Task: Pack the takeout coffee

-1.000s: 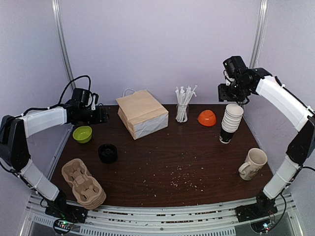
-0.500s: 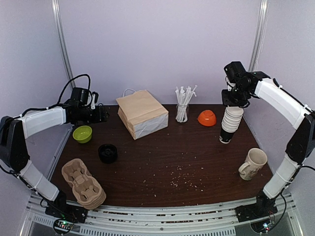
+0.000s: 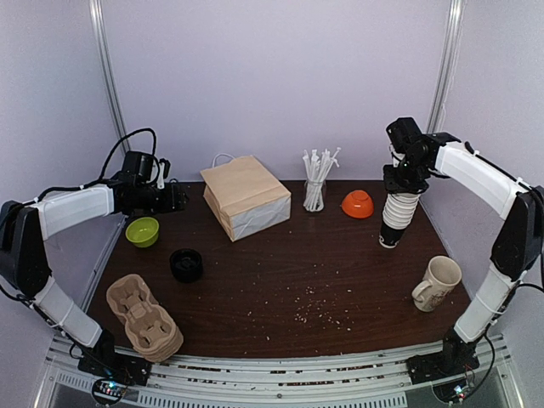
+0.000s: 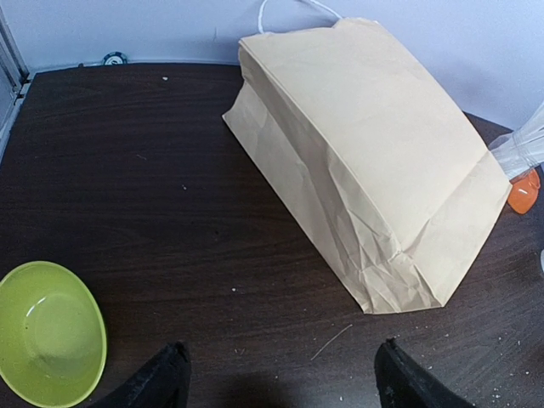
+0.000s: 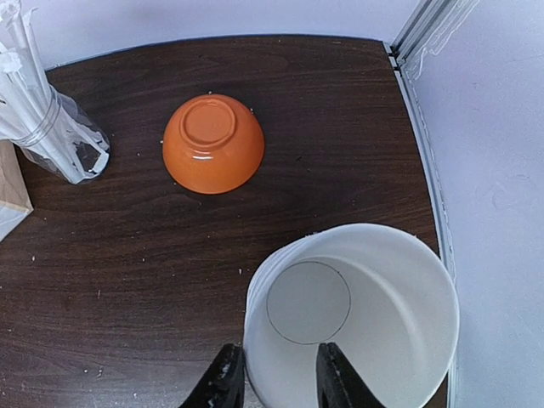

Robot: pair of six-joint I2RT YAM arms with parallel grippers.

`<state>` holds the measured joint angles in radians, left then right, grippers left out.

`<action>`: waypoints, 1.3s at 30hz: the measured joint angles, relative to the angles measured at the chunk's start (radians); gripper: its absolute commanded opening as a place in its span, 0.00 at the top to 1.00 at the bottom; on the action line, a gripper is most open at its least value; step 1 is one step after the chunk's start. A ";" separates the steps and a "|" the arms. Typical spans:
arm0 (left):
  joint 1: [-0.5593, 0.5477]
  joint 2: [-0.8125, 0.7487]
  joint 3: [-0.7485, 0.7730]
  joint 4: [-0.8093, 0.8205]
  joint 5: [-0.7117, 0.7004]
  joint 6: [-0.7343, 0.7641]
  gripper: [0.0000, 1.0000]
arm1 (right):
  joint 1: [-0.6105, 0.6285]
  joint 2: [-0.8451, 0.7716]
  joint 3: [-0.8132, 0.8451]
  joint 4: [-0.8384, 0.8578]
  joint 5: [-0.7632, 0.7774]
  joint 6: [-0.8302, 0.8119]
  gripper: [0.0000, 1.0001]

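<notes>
right pincer (image 5: 280,381) sitting spread across the white cup stack (image 5: 382,280) rim, left pincer (image 4: 285,384) hanging spread wide left of the brown bag (image 4: 365,161), black coffee cup (image 3: 186,264) standing apart, nearer the left pincer

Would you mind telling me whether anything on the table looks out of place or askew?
The orange bowl sits upside down, foot ring up. The paper bag lies on its side rather than standing. Crumbs are scattered over the table near its middle.
</notes>
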<state>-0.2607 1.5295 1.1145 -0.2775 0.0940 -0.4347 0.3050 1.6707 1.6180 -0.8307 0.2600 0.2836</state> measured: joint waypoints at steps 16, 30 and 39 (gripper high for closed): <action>0.000 0.000 0.000 0.000 0.000 0.000 0.25 | -0.005 0.000 -0.022 0.014 -0.005 -0.024 0.96; 0.000 0.000 0.000 0.000 0.000 0.000 0.25 | -0.005 0.000 0.020 -0.021 0.018 -0.035 1.00; 0.000 0.000 0.000 0.000 0.000 0.000 0.25 | -0.005 -0.001 0.078 -0.038 0.040 -0.037 1.00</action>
<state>-0.2607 1.5299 1.1145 -0.2775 0.0944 -0.4343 0.3004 1.6695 1.6962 -0.8688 0.3004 0.2462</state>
